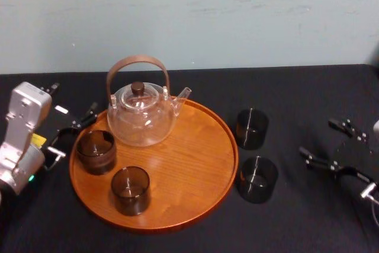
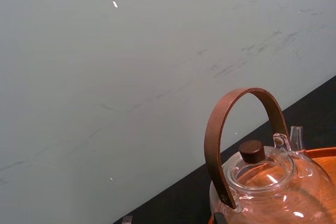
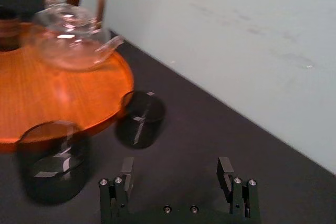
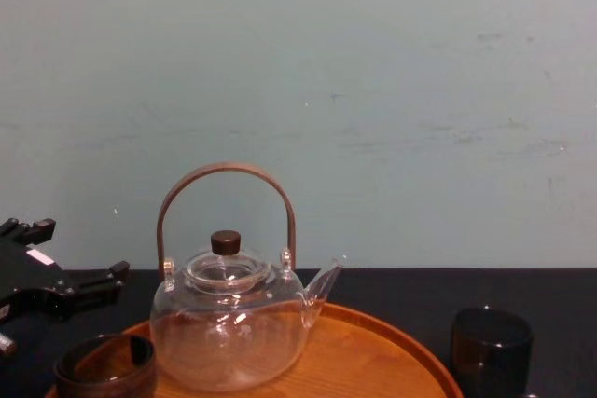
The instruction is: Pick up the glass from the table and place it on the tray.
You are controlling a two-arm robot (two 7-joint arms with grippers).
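Two dark glasses stand on the black table [image 1: 296, 87] just right of the tray [image 1: 195, 164], one farther back [image 1: 251, 128] and one nearer [image 1: 257, 178]. In the right wrist view they show as the far glass [image 3: 140, 118] and the near glass [image 3: 52, 158] beside the tray [image 3: 31, 98]. My right gripper [image 1: 324, 141] hovers open and empty to their right, its fingers [image 3: 127, 169] wide apart. My left gripper [image 1: 74, 134] is open at the tray's left edge, next to a glass [image 1: 96, 151] that stands on the tray.
A glass teapot [image 1: 141, 114] with a brown hoop handle fills the tray's back left. A second dark glass [image 1: 130, 189] sits at the tray's front. A pale wall rises behind the table. Bare black tabletop lies between the table glasses and my right gripper.
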